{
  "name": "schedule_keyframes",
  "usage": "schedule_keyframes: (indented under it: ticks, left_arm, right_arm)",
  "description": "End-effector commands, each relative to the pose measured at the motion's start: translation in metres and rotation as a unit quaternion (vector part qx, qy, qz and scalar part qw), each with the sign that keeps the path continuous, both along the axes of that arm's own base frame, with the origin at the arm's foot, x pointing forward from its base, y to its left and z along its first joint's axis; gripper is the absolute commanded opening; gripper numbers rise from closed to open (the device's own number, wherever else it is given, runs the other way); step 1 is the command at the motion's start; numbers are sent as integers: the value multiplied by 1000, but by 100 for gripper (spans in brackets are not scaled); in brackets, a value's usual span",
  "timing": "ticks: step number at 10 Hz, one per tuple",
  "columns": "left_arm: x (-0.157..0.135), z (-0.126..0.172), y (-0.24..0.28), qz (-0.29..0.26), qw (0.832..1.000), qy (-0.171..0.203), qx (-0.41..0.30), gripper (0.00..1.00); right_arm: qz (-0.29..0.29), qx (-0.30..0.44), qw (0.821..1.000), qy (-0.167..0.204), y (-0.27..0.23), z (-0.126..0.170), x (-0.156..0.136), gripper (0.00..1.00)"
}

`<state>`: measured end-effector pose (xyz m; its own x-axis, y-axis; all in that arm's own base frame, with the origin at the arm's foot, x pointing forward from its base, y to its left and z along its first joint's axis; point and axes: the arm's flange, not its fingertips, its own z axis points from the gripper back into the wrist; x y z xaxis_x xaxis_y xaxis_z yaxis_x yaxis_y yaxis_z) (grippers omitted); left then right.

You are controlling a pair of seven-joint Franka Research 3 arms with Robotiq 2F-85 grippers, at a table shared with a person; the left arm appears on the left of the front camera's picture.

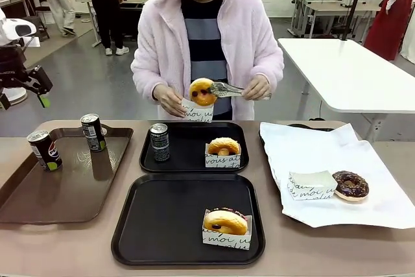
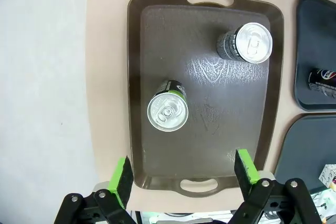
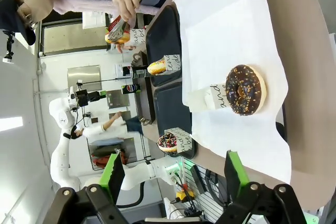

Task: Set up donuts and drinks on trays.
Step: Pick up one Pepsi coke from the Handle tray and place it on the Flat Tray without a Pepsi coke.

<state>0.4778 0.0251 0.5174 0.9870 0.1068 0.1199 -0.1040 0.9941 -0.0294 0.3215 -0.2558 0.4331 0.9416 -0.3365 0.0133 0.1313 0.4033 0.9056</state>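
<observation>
Two black trays lie mid-table. The far tray (image 1: 188, 160) holds a dark can (image 1: 159, 142) and a glazed donut (image 1: 224, 150) in a paper holder. Only a chocolate donut (image 1: 225, 224) sits on the near tray (image 1: 162, 225). Above the far tray, the person grips another donut (image 1: 201, 91) with tongs over a holder. A chocolate donut (image 1: 351, 185) (image 3: 245, 89) lies on white paper. My left gripper (image 1: 23, 100) (image 2: 184, 174) hangs open high over two cans (image 2: 168, 111) (image 2: 245, 43). My right gripper (image 3: 173, 174) is open off to the right.
The two cans (image 1: 45, 150) (image 1: 93, 132) stand on a long brown tray (image 1: 71, 192) at the left. An empty paper holder (image 1: 312, 185) lies beside the chocolate donut on the white paper (image 1: 311, 154). A white table (image 1: 350, 69) stands behind at the right.
</observation>
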Motion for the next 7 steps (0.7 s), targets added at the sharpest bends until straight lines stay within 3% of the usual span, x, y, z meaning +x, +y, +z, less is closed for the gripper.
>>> schedule_keyframes:
  ticks: [1,3,7]
  left_arm:
    - [0,0,0,0,1000,0,0,100]
    - [1,-26,21,-34,999,24,-3,100]
    - [-3,-70,37,-76,997,32,-14,100]
  right_arm:
    - [0,7,1000,-8,1,-1,0,100]
    - [0,7,1000,-8,1,-1,0,100]
    - [0,7,1000,-8,1,-1,0,100]
